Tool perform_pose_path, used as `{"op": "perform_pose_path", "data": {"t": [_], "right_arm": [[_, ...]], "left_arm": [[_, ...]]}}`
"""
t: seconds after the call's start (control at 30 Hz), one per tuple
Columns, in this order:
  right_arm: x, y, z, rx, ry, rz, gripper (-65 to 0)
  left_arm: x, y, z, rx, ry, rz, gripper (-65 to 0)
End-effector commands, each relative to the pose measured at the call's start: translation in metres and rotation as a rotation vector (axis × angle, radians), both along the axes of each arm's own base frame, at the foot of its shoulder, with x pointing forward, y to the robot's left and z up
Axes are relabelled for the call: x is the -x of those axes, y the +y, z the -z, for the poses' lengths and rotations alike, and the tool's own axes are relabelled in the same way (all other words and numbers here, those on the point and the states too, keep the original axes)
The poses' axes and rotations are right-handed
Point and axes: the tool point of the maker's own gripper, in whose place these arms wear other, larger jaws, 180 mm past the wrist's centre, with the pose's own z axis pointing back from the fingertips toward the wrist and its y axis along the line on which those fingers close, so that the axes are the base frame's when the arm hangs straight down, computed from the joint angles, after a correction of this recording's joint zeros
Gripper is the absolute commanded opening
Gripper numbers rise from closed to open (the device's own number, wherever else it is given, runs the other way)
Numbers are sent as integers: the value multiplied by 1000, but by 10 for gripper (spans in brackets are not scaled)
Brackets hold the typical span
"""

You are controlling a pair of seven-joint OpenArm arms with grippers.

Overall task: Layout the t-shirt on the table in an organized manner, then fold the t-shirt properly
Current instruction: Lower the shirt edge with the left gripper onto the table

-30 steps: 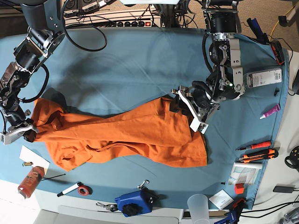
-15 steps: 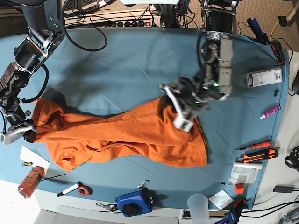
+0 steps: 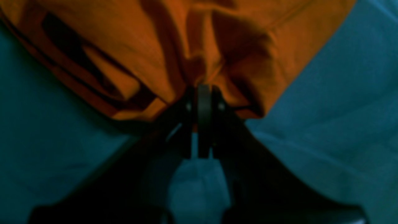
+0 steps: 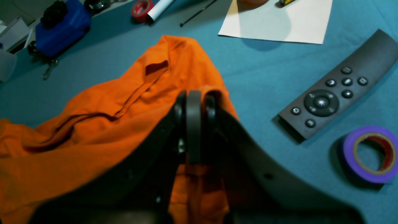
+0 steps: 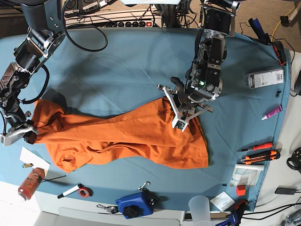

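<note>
Fabric fills the upper part of the left wrist view: the t-shirt (image 3: 174, 46), bright orange and bunched, is pinched at its edge by the left end effector (image 3: 203, 102), whose jaws are clamped together on a fold, with the table (image 3: 326, 124) below.

Right wrist view: the right end effector (image 4: 194, 102) is closed on another orange fold; a remote control (image 4: 339, 90), purple tape roll (image 4: 370, 154) and white paper (image 4: 279, 21) lie beside it.

Base view: the shirt stretches across the table's middle, from the left edge toward the right, held at both ends.
</note>
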Motion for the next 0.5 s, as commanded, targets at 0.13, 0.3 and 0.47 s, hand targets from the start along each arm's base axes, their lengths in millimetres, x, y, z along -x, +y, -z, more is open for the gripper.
{"op": "perform_pose_path", "data": {"t": [0.13,0.3,0.47], "right_arm": [[-8,-11,-30,23,-78,10,-650],[-8,-11,-30,23,-81,10,-650],[-8,-11,-30,23,-81,10,-650]], "left_arm": [[-11,-3,-20,13,-61,0,-650],[-18,0,-66,22,-171,-5,-650],[-21,3,-112,42,-305,-11,-650]]}}
